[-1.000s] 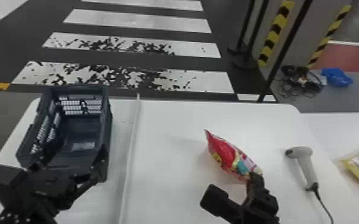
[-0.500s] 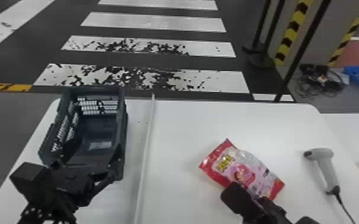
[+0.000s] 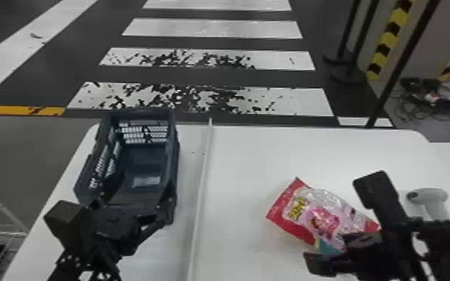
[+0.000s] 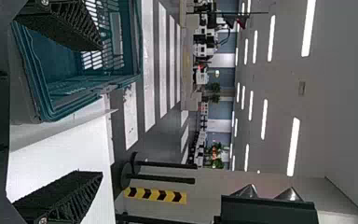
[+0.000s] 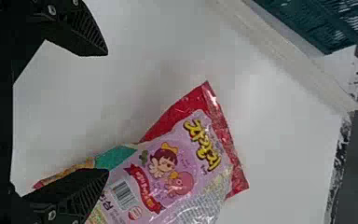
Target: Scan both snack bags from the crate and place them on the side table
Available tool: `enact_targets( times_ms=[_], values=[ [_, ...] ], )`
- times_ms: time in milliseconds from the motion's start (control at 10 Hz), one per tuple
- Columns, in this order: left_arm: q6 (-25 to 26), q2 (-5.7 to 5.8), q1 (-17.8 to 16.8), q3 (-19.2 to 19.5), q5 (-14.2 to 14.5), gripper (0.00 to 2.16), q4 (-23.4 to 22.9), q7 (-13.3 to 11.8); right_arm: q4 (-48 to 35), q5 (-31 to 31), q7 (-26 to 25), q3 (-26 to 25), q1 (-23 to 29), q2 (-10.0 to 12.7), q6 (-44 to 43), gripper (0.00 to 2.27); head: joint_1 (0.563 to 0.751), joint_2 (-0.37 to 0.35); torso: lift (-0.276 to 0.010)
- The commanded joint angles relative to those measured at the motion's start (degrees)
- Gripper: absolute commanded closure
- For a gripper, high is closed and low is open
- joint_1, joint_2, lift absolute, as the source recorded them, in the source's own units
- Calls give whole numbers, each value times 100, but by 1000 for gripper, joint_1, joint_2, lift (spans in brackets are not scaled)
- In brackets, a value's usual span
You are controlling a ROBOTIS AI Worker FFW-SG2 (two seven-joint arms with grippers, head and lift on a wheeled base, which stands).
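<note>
Snack bag (image 3: pixel 321 218), red and pink, lying printed face up on the white table (image 3: pixel 250 153), lower right of the head view. Right gripper (image 3: pixel 342 224) is over at lower right with it, fingers spread wide, nothing clamped. Right wrist view has one finger (image 5: pixel 86 189) overlapping the bag's edge; can't tell if it touches. The other finger is well apart from the bag.

Left gripper (image 3: pixel 114 216) sits lower left, by the near end of the dark blue crate (image 3: pixel 172 160). Its fingers are wide apart too, nothing between them.

Crate is left of centre on the table, mesh panels in its walls. Pale divider strip (image 3: pixel 200 187) runs between crate and bag. Handheld scanner (image 3: pixel 431 200) at right edge, near the right gripper.
</note>
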Motion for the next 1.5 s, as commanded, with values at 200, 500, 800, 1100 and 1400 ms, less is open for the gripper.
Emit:
enact_targets(
  times_ms=[200, 500, 800, 1100, 1400],
  values=[
    [0, -9, 0, -9, 0, 39, 0, -18, 890, -2591, 103, -2177, -364, 311, -351, 56, 695, 10, -95],
    [0, -9, -9, -9, 0, 39, 35, -27, 1936, -3198, 349, -2740, -478, 469, -1546, 97, 695, -29, -95],
    [0, -9, -9, 0, 0, 39, 53, -27, 2516, -3162, 612, -2792, -540, 583, -2636, 903, 695, -50, -95],
    [0, -9, -18, -9, 0, 39, 88, -27, 2727, -2336, 612, -2625, -610, 583, -2759, 2253, 695, -75, -95],
    [0, -9, -18, -9, 0, 39, 105, -27, 3254, -1449, 612, -2309, -795, 557, -3356, 2253, 695, -95, -95]
  ],
)
